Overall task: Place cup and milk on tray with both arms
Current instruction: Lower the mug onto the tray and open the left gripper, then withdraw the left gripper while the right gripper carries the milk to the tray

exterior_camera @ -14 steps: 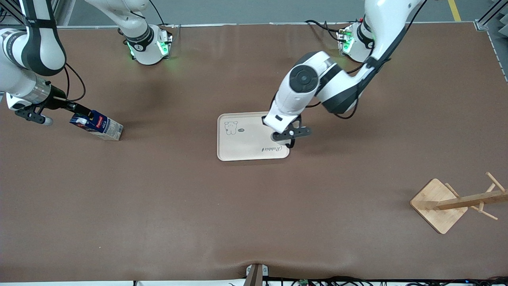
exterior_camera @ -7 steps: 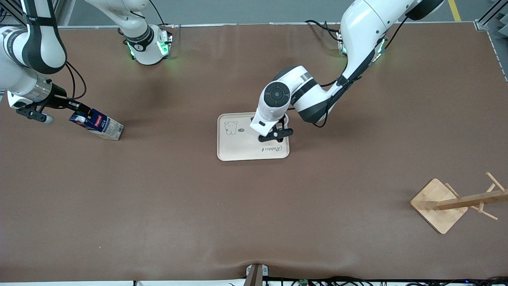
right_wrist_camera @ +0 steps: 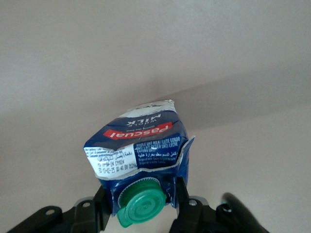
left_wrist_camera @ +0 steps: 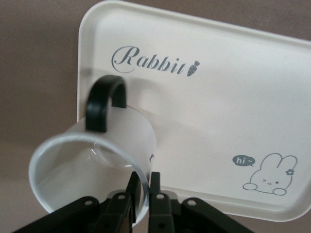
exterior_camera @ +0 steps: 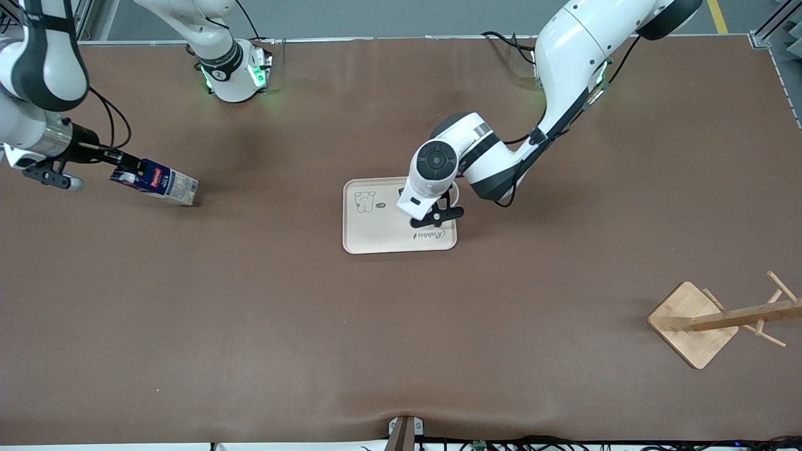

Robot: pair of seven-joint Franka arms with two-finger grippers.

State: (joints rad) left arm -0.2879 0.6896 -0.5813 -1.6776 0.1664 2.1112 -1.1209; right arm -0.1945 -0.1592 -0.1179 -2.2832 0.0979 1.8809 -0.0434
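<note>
The cream tray (exterior_camera: 376,238) lies at the table's middle; it also shows in the left wrist view (left_wrist_camera: 218,97). My left gripper (exterior_camera: 437,213) is over the tray's end with the word "Rabbit". It is shut on the rim of the white cup (left_wrist_camera: 92,160), one finger inside and one outside. The cup hangs tilted, with its black handle (left_wrist_camera: 104,104) toward the word. In the front view the arm hides most of the cup. My right gripper (exterior_camera: 128,170) is shut on the top of the blue milk carton (exterior_camera: 168,185). It holds the carton tilted and low over the table at the right arm's end. The green cap (right_wrist_camera: 141,204) sits between the fingers.
A wooden mug rack (exterior_camera: 695,322) stands upright toward the left arm's end of the table, nearer the front camera than the tray. The arm bases with green lights (exterior_camera: 235,75) stand along the edge farthest from the front camera.
My left gripper has lowered the cup toward the tray. My right gripper has shifted the tilted milk carton slightly up and toward the tray.
</note>
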